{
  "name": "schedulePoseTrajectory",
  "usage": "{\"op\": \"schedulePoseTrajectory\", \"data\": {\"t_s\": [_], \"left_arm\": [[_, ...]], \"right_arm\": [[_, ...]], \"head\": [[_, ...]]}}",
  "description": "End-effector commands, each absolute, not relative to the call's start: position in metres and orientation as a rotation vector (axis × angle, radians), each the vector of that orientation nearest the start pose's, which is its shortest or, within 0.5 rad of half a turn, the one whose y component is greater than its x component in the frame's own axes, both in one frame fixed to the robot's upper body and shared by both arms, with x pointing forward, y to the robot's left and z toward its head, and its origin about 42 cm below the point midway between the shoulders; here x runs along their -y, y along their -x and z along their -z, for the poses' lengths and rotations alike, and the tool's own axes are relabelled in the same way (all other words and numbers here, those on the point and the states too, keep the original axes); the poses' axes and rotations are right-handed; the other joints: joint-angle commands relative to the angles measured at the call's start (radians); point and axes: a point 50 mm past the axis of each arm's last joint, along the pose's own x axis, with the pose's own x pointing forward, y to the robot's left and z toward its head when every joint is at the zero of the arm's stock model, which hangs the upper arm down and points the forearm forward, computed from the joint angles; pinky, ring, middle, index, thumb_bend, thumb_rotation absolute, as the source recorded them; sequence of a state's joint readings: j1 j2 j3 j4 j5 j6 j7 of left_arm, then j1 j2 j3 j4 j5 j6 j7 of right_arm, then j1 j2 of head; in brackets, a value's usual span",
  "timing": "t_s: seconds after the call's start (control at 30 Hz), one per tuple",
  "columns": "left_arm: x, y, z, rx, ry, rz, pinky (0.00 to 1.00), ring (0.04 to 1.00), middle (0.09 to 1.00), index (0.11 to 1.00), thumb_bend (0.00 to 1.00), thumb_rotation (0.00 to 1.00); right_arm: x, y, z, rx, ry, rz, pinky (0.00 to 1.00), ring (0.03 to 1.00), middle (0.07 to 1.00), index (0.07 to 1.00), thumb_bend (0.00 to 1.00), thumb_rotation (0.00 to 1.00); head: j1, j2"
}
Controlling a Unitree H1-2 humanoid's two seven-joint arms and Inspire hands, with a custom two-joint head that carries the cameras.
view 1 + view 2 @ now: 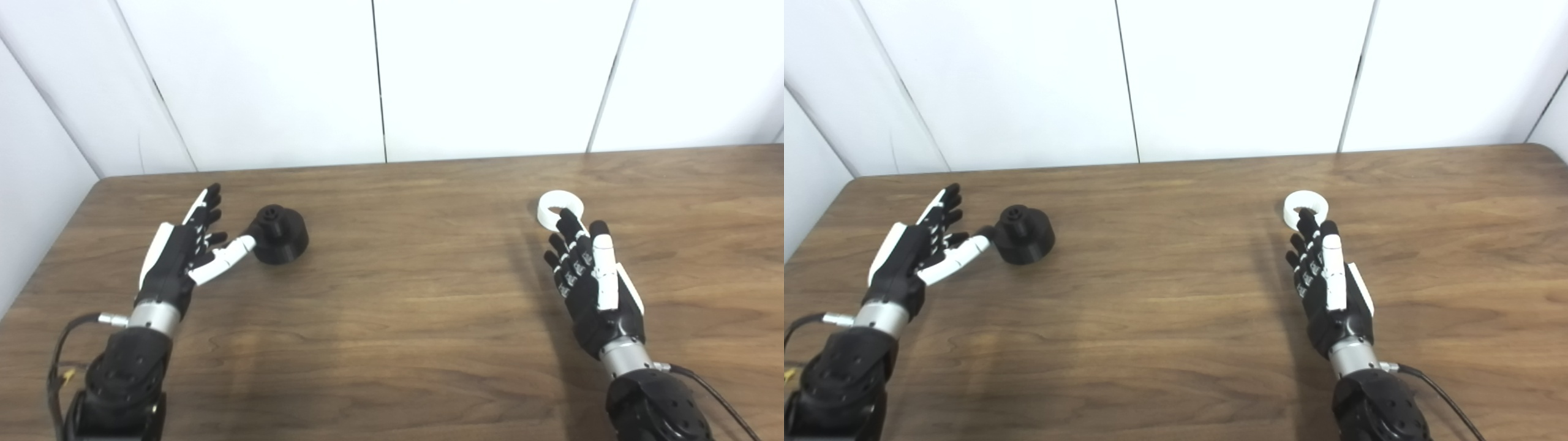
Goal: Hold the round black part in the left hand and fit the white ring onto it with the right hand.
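The round black part (280,234) stands on the wooden table (404,294) at the left, a stepped disc with a raised hub on top. My left hand (184,251) is open just left of it, fingers spread, with the thumb tip at the part's left side. The white ring (560,209) lies flat on the table at the right. My right hand (588,269) is open just in front of the ring, fingers straight, and its fingertips overlap the ring's near edge. Neither hand holds anything.
White wall panels (380,79) stand behind the table's far edge. The table's left edge runs close to my left arm. Cables trail from both wrists near the bottom of the view.
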State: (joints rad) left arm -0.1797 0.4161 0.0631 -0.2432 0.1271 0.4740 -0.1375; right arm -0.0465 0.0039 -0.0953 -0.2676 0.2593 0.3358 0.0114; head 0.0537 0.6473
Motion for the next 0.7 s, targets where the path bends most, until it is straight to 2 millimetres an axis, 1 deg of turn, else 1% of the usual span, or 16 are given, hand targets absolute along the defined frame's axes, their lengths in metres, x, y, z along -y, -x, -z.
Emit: {"op": "schedulePoseTrajectory", "data": {"t_s": [0.0,0.07,0.1,0.13,0.3,0.5,0.67], "left_arm": [[-0.344,-0.347,-0.243,-0.011,-0.621,-0.028,0.94,1.0,1.0,1.0,0.83,0.33],[-0.347,-0.356,-0.246,-0.023,-0.653,-0.013,0.96,1.0,1.0,1.0,0.85,0.32],[-0.348,-0.36,-0.248,-0.031,-0.667,-0.007,0.98,1.0,1.0,1.0,0.89,0.29],[-0.349,-0.364,-0.249,-0.038,-0.678,0.0,0.99,1.0,1.0,1.0,0.91,0.28],[-0.352,-0.376,-0.253,-0.078,-0.729,0.034,1.0,1.0,1.0,0.998,0.99,0.27],[-0.353,-0.381,-0.254,-0.105,-0.834,0.069,1.0,1.0,1.0,0.995,1.0,0.31],[-0.354,-0.382,-0.252,-0.104,-0.892,0.086,1.0,1.0,1.0,0.995,1.0,0.3]], "right_arm": [[0.222,-0.3,-0.176,0.079,-0.266,-0.034,1.0,1.0,0.997,0.953,0.52,1.0],[0.222,-0.3,-0.176,0.079,-0.265,-0.035,1.0,1.0,0.997,0.954,0.52,1.0],[0.222,-0.299,-0.177,0.079,-0.264,-0.035,1.0,1.0,0.997,0.953,0.53,1.0],[0.223,-0.299,-0.177,0.079,-0.262,-0.034,1.0,1.0,0.997,0.952,0.53,1.0],[0.224,-0.3,-0.177,0.08,-0.246,-0.025,1.0,1.0,0.991,0.945,0.53,1.0],[0.227,-0.302,-0.178,0.087,-0.228,-0.019,1.0,1.0,0.981,0.938,0.55,1.0],[0.228,-0.303,-0.179,0.087,-0.225,-0.021,1.0,1.0,0.982,0.94,0.55,1.0]], "head": [[0.001,-0.001],[0.0,-0.002],[-0.002,-0.003],[-0.002,-0.003],[-0.004,-0.005],[-0.003,-0.009],[-0.003,-0.008]]}}
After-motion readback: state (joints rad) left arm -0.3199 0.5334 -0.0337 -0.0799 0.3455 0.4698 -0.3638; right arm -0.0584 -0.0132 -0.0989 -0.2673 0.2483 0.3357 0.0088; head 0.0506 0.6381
